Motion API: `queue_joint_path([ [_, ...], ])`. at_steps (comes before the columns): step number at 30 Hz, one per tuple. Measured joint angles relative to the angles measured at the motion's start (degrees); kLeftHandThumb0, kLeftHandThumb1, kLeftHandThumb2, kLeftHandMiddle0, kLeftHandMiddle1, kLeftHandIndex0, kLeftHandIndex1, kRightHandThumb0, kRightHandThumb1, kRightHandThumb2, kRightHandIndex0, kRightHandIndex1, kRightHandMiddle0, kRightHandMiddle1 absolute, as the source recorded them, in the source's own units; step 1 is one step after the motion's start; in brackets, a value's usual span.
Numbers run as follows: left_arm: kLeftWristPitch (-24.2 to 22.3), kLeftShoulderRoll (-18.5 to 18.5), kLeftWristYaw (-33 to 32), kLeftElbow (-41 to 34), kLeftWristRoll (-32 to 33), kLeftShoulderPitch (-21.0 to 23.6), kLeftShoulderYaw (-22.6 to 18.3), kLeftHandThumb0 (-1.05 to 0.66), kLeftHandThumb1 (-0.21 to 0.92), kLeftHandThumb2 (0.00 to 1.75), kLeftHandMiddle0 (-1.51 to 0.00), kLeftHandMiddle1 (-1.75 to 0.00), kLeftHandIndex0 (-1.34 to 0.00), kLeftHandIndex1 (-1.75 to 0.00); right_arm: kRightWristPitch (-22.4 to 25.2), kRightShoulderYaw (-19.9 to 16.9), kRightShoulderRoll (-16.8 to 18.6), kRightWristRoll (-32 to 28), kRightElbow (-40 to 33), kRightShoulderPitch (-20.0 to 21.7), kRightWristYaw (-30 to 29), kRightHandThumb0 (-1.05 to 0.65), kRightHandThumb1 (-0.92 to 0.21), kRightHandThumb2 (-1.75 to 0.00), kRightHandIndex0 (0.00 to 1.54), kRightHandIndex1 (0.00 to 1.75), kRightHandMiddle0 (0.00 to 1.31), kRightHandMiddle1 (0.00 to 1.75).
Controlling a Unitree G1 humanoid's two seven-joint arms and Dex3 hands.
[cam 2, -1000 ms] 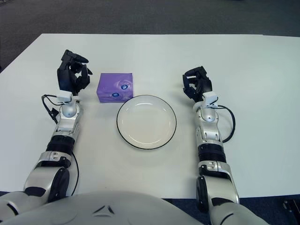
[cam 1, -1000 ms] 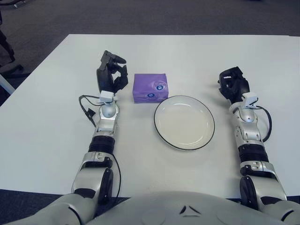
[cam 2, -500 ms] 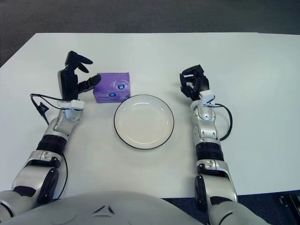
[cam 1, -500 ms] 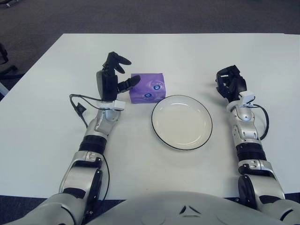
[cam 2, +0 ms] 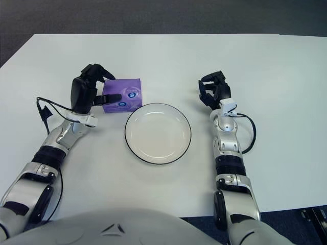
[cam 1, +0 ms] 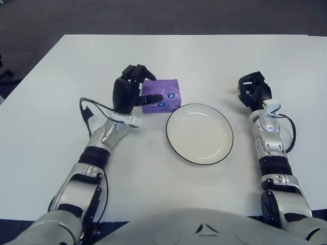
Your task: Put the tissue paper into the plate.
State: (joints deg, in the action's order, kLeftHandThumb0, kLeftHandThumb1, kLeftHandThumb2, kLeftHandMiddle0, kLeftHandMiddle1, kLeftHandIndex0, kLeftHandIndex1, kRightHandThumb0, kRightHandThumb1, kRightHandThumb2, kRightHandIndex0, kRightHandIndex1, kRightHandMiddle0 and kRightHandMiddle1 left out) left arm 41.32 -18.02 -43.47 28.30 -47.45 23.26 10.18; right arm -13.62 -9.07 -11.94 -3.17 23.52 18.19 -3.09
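Since a moment ago your left hand has swung in from the side and now sits against the purple tissue pack. The pack lies flat on the table, just up and left of the plate, close to its rim. The plate holds nothing.

Watch out: if the fingers only catch the near edge, the pack could slide away or tip out when you lift.

The left fingers curl over the pack's left end, with the thumb across its near side, but I can't quite tell if they squeeze it yet. Your right hand rests right of the plate, fingers curled, holding nothing.
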Motion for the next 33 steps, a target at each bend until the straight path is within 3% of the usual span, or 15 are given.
queue_joint_path([
  [3, 0.17, -0.64, 0.67, 0.60, -0.02, 0.33, 1.06, -0.03, 0.92, 0.28, -0.50, -1.47, -0.36, -1.36, 0.07, 0.00, -0.01, 0.00, 0.00, -0.03, -0.01, -0.36, -0.89, -0.49, 0.70, 1.75, 0.29, 1.68],
  [4, 0.32, -0.79, 0.98, 0.87, 0.01, 0.52, 1.41, -0.15, 0.92, 0.30, -0.48, -1.26, -0.37, -1.42, 0.11, 0.00, -0.01, 0.00, -0.02, -0.08, -0.01, -0.36, -0.89, -0.49, 0.70, 1.75, 0.29, 1.69],
  [5, 0.43, -0.90, 1.39, 1.06, 0.06, 0.71, 1.68, -0.23, 0.92, 0.30, -0.48, -1.14, -0.36, -1.31, 0.16, 0.00, -0.01, 0.00, -0.05, -0.12, -0.01, -0.36, -0.89, -0.49, 0.70, 1.75, 0.29, 1.69],
  [7, 0.84, -1.23, 2.79, 1.50, 0.46, 1.28, 2.38, -0.43, 0.92, 0.29, -0.54, -0.73, -0.41, -0.87, 0.25, 0.03, -0.04, -0.01, -0.15, -0.22, -0.01, -0.36, -0.89, -0.49, 0.70, 1.75, 0.29, 1.69],
  [11, 1.91, -1.84, 5.52, 1.88, 1.44, 2.18, 3.58, -0.74, 0.92, 0.42, -0.61, -0.23, -0.44, -0.49, 0.33, 0.05, -0.04, -0.01, -0.23, -0.22, -0.01, -0.36, -0.89, -0.50, 0.70, 1.75, 0.29, 1.69],
  [13, 2.37, -2.16, 6.40, 1.89, 1.54, 2.50, 3.97, -0.82, 0.92, 0.50, -0.60, -0.13, -0.43, -0.41, 0.35, 0.06, -0.04, -0.01, -0.24, -0.22, -0.01, -0.36, -0.89, -0.50, 0.70, 1.75, 0.29, 1.69],
  [20, 3.47, -4.71, 6.71, 1.40, -1.51, 3.99, 6.54, -0.98, 0.92, 0.71, -0.47, -0.01, -0.38, -0.18, 0.53, 0.09, -0.06, -0.02, -0.36, -0.25, 0.00, -0.36, -0.89, -0.50, 0.70, 1.75, 0.29, 1.69],
  [26, 1.20, -5.38, 7.00, 0.29, -4.13, 4.56, 8.10, -1.04, 0.92, 0.81, -0.31, 0.00, -0.33, -0.10, 0.60, 0.10, -0.07, -0.02, -0.36, -0.31, 0.01, -0.36, -0.89, -0.50, 0.70, 1.75, 0.29, 1.69],
  [33, -1.63, -5.51, 7.72, 0.01, -6.91, 5.61, 10.11, -1.05, 0.92, 0.83, -0.24, 0.00, -0.30, -0.07, 0.73, 0.15, -0.08, -0.04, -0.36, -0.31, 0.05, -0.36, -0.89, -0.50, 0.71, 1.75, 0.29, 1.69],
])
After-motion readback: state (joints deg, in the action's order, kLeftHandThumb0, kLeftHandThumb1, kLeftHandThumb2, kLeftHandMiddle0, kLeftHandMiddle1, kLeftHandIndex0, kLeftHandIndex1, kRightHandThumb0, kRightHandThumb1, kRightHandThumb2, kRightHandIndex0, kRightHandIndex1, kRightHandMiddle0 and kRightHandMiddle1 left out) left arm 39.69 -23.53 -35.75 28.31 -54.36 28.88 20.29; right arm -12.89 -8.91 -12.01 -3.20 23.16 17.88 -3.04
